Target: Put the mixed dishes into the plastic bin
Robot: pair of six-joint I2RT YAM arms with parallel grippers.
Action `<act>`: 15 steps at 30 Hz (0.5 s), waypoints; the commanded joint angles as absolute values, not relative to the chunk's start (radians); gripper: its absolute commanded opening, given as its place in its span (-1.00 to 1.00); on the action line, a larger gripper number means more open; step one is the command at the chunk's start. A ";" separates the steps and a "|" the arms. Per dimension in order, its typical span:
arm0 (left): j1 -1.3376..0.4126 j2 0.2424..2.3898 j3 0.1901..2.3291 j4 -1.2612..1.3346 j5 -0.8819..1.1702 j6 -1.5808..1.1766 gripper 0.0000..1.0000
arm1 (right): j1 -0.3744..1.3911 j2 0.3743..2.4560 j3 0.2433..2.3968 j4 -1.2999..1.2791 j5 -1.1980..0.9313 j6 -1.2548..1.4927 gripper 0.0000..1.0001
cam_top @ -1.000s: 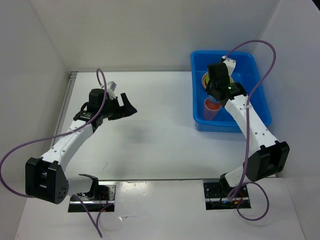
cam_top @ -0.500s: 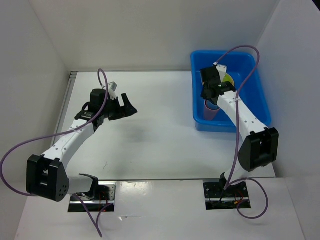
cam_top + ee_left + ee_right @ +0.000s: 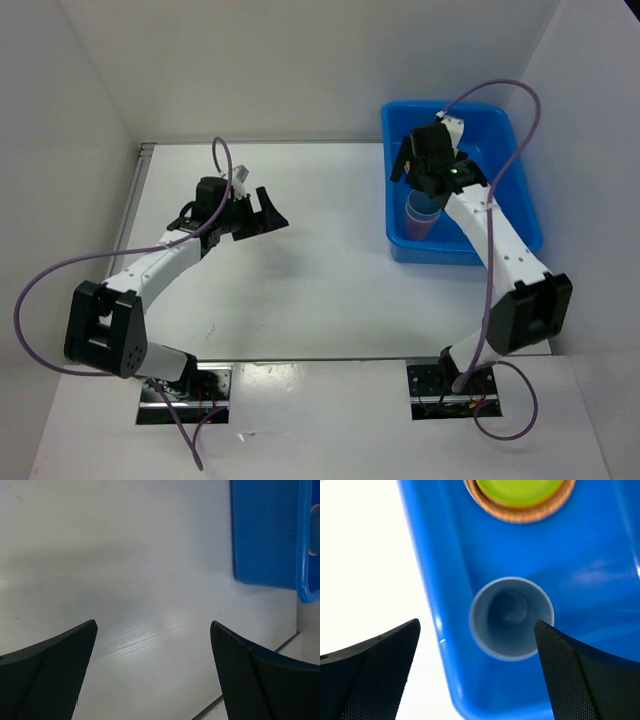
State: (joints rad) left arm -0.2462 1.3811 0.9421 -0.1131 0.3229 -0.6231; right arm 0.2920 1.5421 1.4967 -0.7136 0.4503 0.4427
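The plastic bin [image 3: 455, 252] is bright blue and stands at the table's back right. Inside it a blue cup [image 3: 511, 617] stands upright, nested in the salmon-pink cup [image 3: 418, 230]. Beyond the cups a lime green plate [image 3: 520, 487] lies on a woven tray [image 3: 520, 514]. My right gripper [image 3: 477, 647] hovers open just above the blue cup [image 3: 420, 205], its fingers apart from the rim. My left gripper [image 3: 268, 216] is open over bare table left of the bin, holding nothing. In the left wrist view the bin's outer wall [image 3: 265, 535] lies ahead at the upper right.
White walls enclose the table on the left, back and right. The bin stands close to the right wall. A purple cable [image 3: 505, 100] loops over the bin from the right arm.
My right gripper has opened and let go of the blue cup, which now sits in the pink cup. My left gripper has drifted a little to the right.
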 commanded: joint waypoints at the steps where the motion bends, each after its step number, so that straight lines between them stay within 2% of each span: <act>1: -0.274 1.430 0.951 0.035 0.418 -0.698 1.00 | 0.285 1.388 1.571 -0.693 0.396 0.410 0.99; 6: -0.336 1.554 1.008 0.130 0.505 -0.741 1.00 | 0.285 1.261 1.520 -0.614 0.278 0.396 0.99; 15: -0.449 1.790 1.183 0.144 0.496 -0.741 1.00 | 0.285 1.106 1.347 -0.537 0.259 0.425 0.99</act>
